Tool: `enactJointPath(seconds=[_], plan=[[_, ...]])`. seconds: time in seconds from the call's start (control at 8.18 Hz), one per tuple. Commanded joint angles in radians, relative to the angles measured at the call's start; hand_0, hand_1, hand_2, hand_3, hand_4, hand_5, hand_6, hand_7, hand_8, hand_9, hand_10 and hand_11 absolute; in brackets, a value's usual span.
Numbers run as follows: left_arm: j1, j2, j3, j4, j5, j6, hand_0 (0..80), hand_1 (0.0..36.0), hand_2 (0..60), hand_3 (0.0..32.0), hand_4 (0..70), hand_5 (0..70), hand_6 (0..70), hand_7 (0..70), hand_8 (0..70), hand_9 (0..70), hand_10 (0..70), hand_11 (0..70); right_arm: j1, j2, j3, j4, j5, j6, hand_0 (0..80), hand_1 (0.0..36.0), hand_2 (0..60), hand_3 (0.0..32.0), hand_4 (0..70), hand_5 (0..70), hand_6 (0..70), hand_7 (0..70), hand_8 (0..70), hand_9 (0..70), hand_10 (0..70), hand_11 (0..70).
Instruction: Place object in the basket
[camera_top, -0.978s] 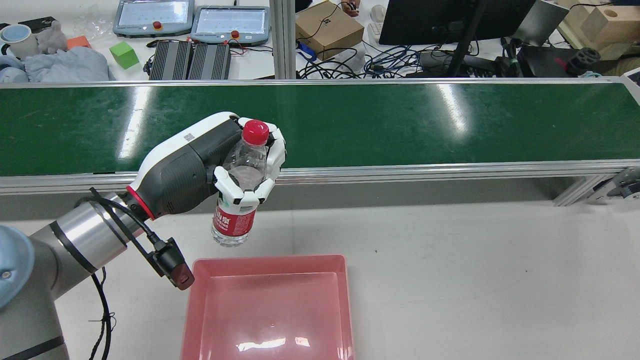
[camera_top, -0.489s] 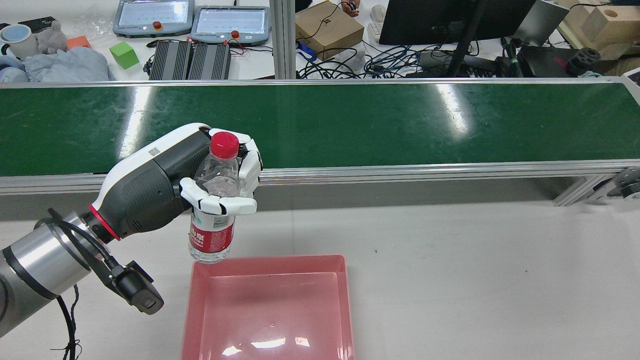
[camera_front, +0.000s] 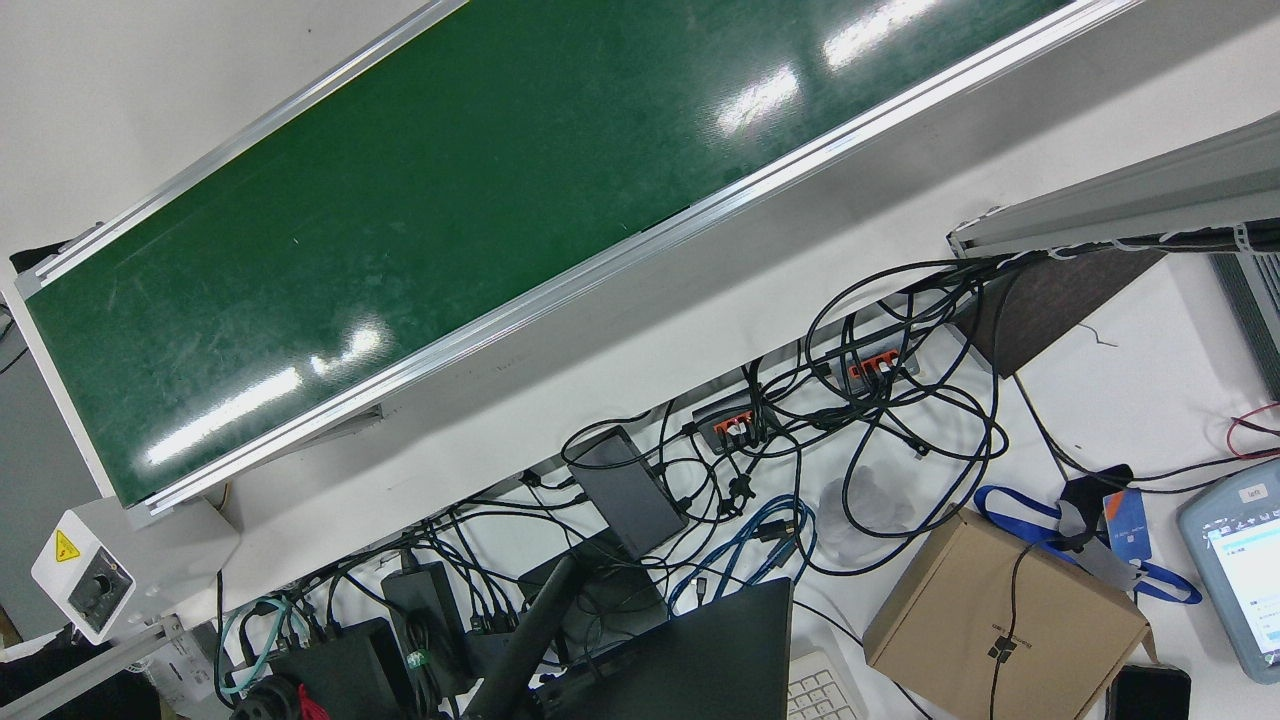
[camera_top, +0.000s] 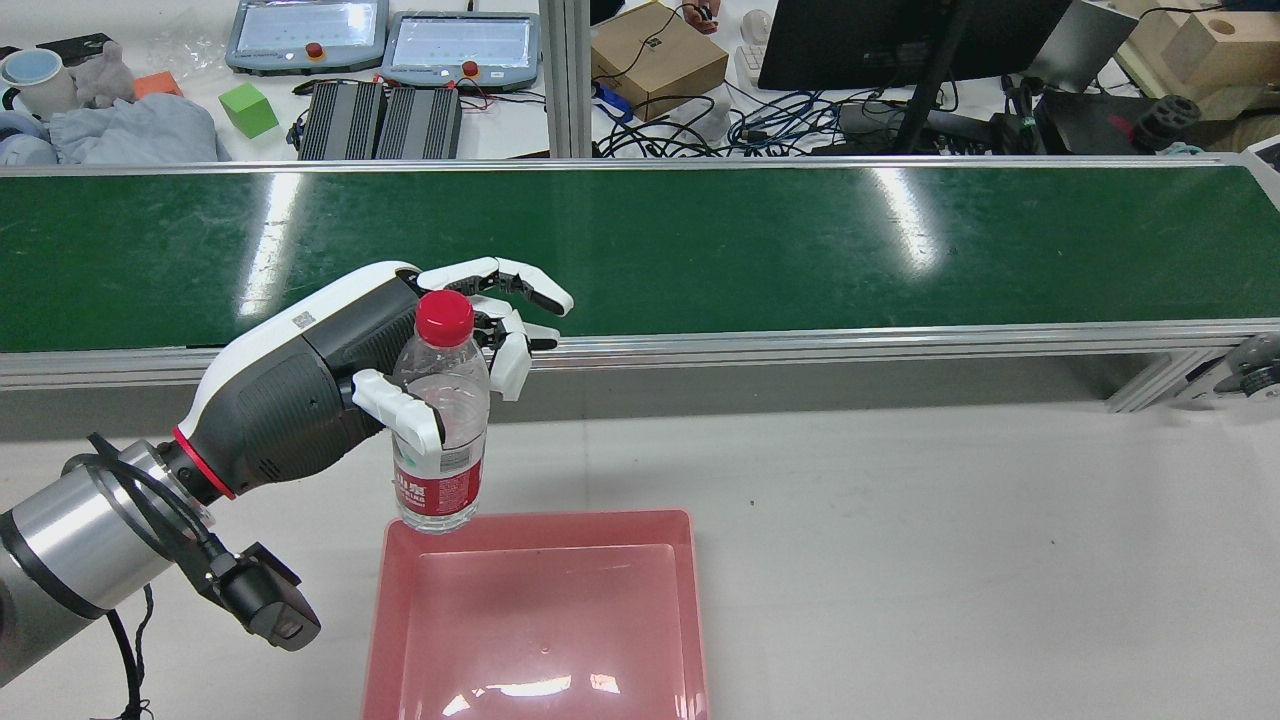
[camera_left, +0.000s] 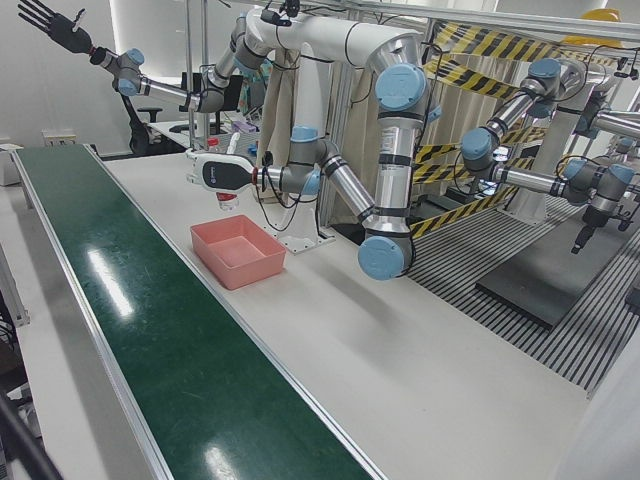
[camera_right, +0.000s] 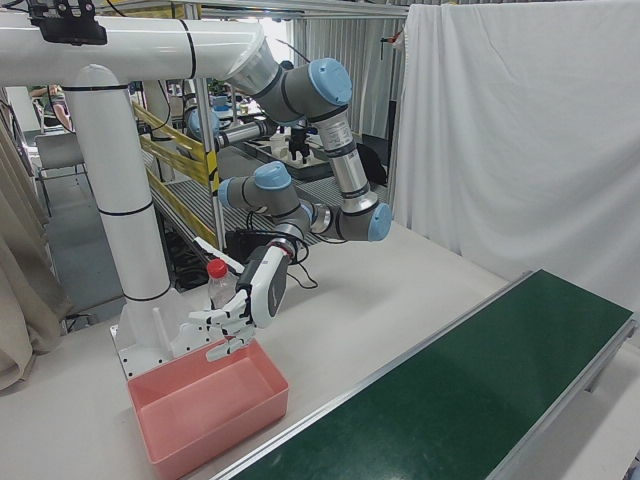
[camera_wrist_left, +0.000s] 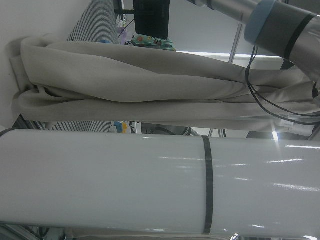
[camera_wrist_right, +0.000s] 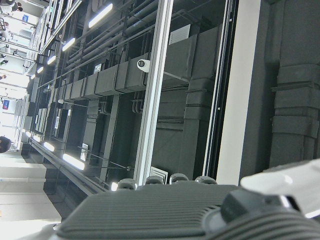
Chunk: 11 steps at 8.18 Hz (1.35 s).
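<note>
A clear water bottle (camera_top: 440, 440) with a red cap and red label stands upright over the far left corner of the pink basket (camera_top: 540, 518). My left hand (camera_top: 400, 370) is beside it with its fingers spread out past the cap. Only the thumb (camera_top: 395, 405) still lies across the bottle's front. The right-front view shows the hand (camera_right: 250, 295) open above the basket (camera_right: 215, 435), with the bottle (camera_right: 217, 285) behind it. In the left-front view, my right hand (camera_left: 48, 22) is raised high at the far left with its fingers spread, holding nothing.
The green conveyor belt (camera_top: 700, 240) with its aluminium rail runs across the table behind the basket. The white tabletop (camera_top: 950, 560) stretches to the right of the basket. Cables, boxes and teach pendants (camera_top: 460, 45) lie beyond the belt.
My left hand has stayed with the bottle at the basket's far left corner. Its fingers have opened off the bottle, which now stands more upright.
</note>
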Motion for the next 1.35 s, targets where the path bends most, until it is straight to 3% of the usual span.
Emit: enactJointPath(seconds=[0.0,1.22], plan=[[0.006,0.001,0.000,-0.003,-0.001,0.001,37.7,0.0,0.0,0.0,13.3,25.7,10.1,5.7,12.2,14.0,11.7,16.4,-0.001,0.000,0.000,0.000,0.000,0.000,0.0,0.0,0.0,0.0,0.0,0.0,0.0,0.0,0.0,0.0,0.0,0.0],[0.004,0.000,0.000,-0.027,-0.001,-0.002,37.5,0.0,0.0,0.0,13.1,25.6,8.4,3.9,10.4,11.2,10.1,14.1,0.000,0.000,0.000,-0.001,0.000,0.000,0.0,0.0,0.0,0.0,0.0,0.0,0.0,0.0,0.0,0.0,0.0,0.0]])
